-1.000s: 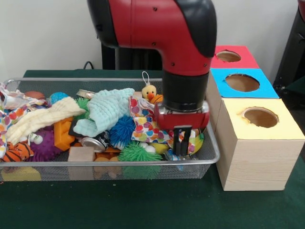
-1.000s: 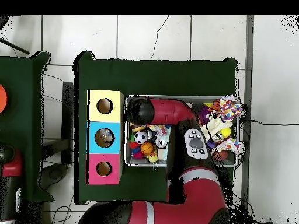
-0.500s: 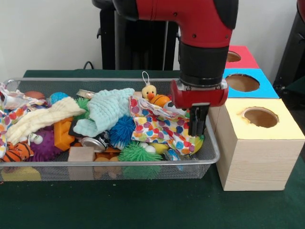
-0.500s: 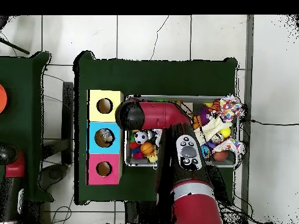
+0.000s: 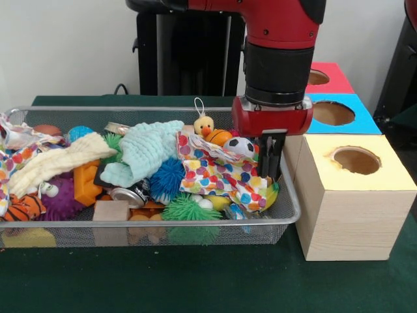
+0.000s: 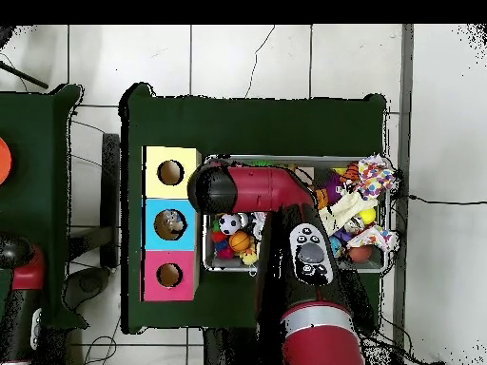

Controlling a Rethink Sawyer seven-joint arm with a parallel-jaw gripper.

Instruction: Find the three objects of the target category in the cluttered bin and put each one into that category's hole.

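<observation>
My gripper hangs over the right end of the wire bin, right beside the yellow box. Its fingers stand close together and nothing shows between them. A soccer ball and an orange ball lie just left of it, behind a polka-dot cloth. In the overhead view the arm's wrist hides the gripper; the soccer ball and the orange ball show beside it. Three boxes with holes stand in a row: yellow, blue, red.
The bin also holds a small duck, a mint cloth, a blue spiky ball, a green spiky ball, an orange block, a wooden block and a can. Something grey lies inside the blue hole.
The gripper has risen out of the clutter and moved right, from over the polka-dot cloth to the bin's right wall. The soccer ball it covered now shows.
</observation>
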